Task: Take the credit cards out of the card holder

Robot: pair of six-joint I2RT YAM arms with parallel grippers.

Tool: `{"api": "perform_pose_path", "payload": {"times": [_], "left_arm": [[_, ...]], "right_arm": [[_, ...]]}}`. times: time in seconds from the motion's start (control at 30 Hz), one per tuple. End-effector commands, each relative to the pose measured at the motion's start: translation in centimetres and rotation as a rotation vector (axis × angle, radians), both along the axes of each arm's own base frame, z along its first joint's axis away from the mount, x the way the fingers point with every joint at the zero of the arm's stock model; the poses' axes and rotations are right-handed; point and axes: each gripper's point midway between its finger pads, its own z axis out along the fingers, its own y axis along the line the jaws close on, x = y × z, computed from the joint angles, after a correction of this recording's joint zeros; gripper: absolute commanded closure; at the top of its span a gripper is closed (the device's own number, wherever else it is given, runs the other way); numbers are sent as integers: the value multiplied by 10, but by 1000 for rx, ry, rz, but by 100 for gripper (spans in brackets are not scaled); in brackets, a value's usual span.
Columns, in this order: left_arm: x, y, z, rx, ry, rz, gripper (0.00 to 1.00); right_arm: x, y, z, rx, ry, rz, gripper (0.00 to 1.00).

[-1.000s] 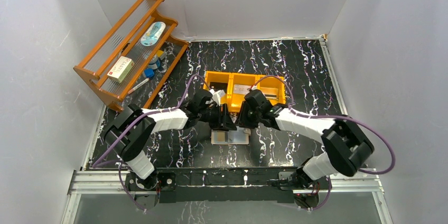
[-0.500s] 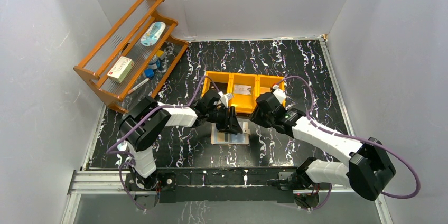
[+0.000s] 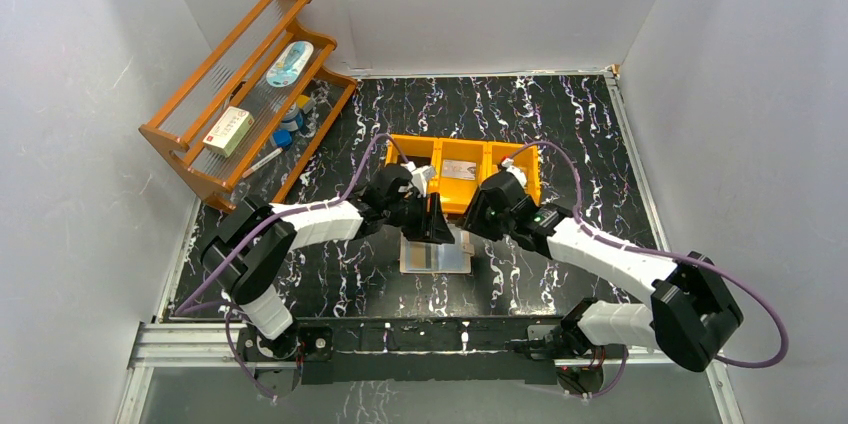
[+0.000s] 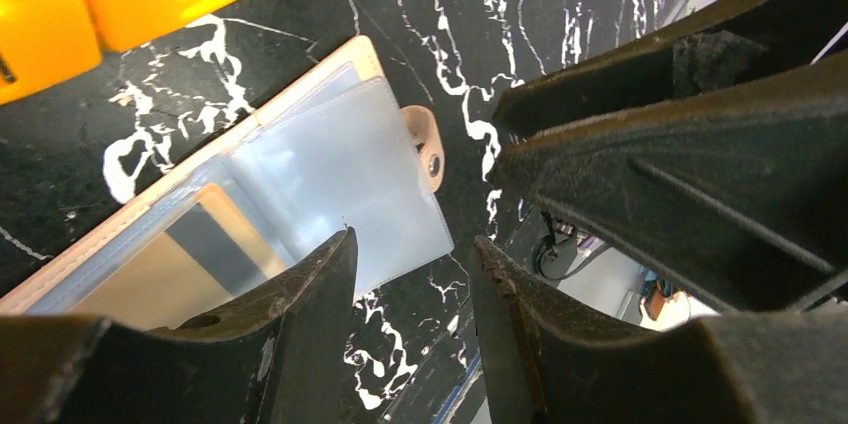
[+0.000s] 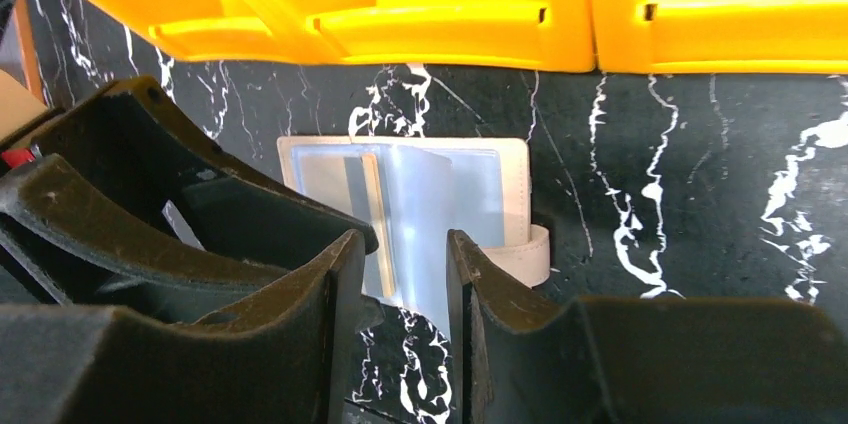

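Note:
The card holder (image 3: 436, 257) lies open on the black marbled table, its beige cover and closing tab (image 4: 426, 141) showing. Its silvery-blue sleeves (image 4: 345, 169) hold a tan card with a dark stripe (image 4: 195, 259), also seen in the right wrist view (image 5: 342, 184). My left gripper (image 3: 442, 231) is open and empty, just above the holder's far edge (image 4: 412, 240). My right gripper (image 3: 476, 227) is open and empty too, over the holder's right side near the tab (image 5: 405, 236). The two grippers almost touch.
An orange three-compartment tray (image 3: 412, 145) stands just behind the holder, with a card in its middle compartment (image 3: 459, 170). A wooden rack (image 3: 250, 94) with small items leans at the back left. White walls enclose the table.
The right gripper swung out to the right, then came back left beside the left gripper. The left gripper dipped toward the holder and drew back slightly. The holder has not moved.

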Motion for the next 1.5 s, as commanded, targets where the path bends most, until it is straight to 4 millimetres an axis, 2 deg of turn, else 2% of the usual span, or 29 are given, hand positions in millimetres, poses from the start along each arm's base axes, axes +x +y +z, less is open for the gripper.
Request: {"api": "perform_pose_path", "payload": {"times": [0.0,0.17,0.3,0.37,0.5,0.63,1.0,1.13,1.3,1.47], "left_arm": [[0,10,6,32,-35,34,57],[-2,17,0,71,-36,40,57],[-6,14,-5,52,-8,32,57],[-6,14,-8,56,2,37,58],[-7,16,-12,69,10,37,58],[-10,15,-14,67,28,17,58],[-10,10,-16,68,45,-4,58],[-11,11,-18,73,49,-8,58],[-11,14,-23,97,55,0,58],[-14,19,-33,125,73,1,58]], "right_arm": [[1,19,10,45,15,70,55],[-13,5,-5,-30,91,70,55],[-20,25,9,82,43,195,53],[-21,27,7,80,59,199,52],[-21,3,-13,-79,133,128,47],[-19,-14,-15,-124,115,55,46],[-18,1,-37,-184,191,170,37],[-16,-21,-49,-311,216,114,38],[-11,-51,-48,-438,188,32,43],[-10,-57,-43,-440,170,-9,46]]}}
